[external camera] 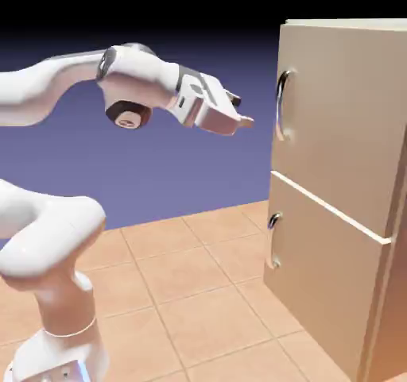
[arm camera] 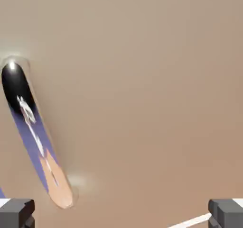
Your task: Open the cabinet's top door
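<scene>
The gripper (arm camera: 121, 213) stands wide with nothing between its fingertips, short of the upper door's curved bar handle (external camera: 281, 106). That handle is fixed near the edge of the cabinet's top door (external camera: 342, 118) on the exterior view's left, its long axis running roughly upright. From the gripper it lies ahead, toward the exterior view's right; in the hand view it sits off to the left, slanting. The coming move probably needs a sideways shift toward that door edge as well as a reach forward.
</scene>
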`<state>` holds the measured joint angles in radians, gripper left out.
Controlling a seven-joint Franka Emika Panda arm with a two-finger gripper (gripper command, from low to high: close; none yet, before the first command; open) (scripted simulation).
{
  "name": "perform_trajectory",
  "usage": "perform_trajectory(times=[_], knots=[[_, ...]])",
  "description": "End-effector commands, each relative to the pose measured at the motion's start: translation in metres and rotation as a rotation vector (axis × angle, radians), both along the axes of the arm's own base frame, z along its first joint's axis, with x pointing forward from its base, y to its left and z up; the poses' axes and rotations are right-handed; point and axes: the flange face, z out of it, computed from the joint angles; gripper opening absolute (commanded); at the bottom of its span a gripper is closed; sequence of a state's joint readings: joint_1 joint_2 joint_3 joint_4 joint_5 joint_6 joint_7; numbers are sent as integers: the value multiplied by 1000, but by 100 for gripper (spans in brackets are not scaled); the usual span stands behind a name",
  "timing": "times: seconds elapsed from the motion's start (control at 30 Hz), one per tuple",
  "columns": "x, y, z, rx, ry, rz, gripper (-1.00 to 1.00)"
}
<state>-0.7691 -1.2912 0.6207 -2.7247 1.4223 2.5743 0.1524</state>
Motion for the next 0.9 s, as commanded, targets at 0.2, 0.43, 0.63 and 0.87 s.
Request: perform_trajectory(times=[0.2, 0.43, 0.63, 0.87], knots=[[9, 24, -5, -55, -112, 19, 0], [34, 41, -23, -145, -210, 50, 0], [64, 44, -46, -246, -279, 82, 0], [119, 40, -52, -271, -293, 89, 0]])
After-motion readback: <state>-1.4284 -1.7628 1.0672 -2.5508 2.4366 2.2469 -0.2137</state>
